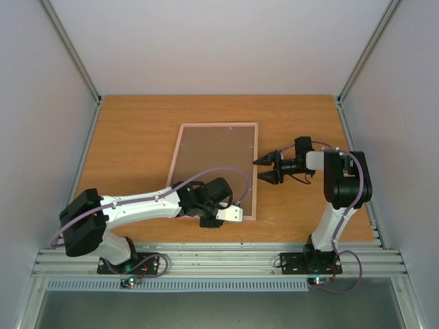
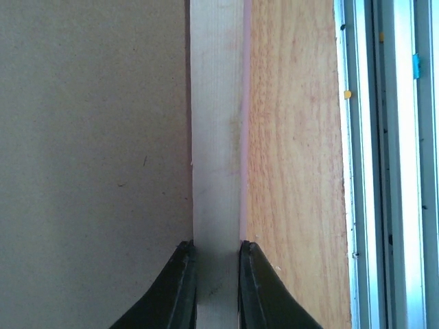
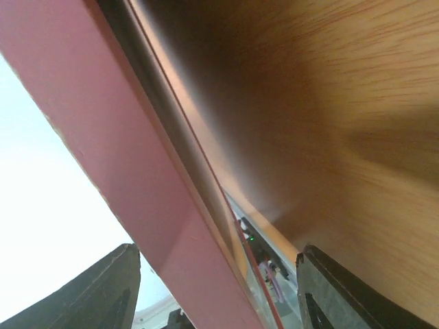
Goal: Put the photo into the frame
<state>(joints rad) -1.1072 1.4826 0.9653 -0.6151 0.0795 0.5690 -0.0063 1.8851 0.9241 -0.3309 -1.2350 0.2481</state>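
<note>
**Frame held at its near edge, second gripper arriving.** The frame (image 1: 218, 125) is lying flat at the middle of the table (image 1: 137, 137), back upward, with a brown board (image 1: 216, 171) filling its opening. The photo is not showing in any view, so its place cannot be told.

The left gripper (image 2: 217, 253) is pinching the frame's near edge close to the right corner. Its fingers (image 2: 180, 288) are standing narrow, pressing on both flanks of the pale wood strip.

The right gripper (image 1: 263, 170) is standing just beside the frame's right edge with jaws wide and nothing held. In its wrist view the pink border is passing between the two fingers (image 3: 89, 295). Whether either is touching it cannot be told.

**Handling, as a judgement.** The frame is probably light and stiff, but its border is thin and any pane in it would be fragile.
- Holds are best taken on the border, across its width and near corners, never on the board's face.
- The smooth wood may be slipping in a narrow pinch.
- One hold near a corner is likely twisting so long a frame, so a second hold on the right edge would be steadying it.

The photo, being paper, will likely be limp, easily creased and hard to lift off a flat surface. An edge or corner is the sensible place to take it.
</note>
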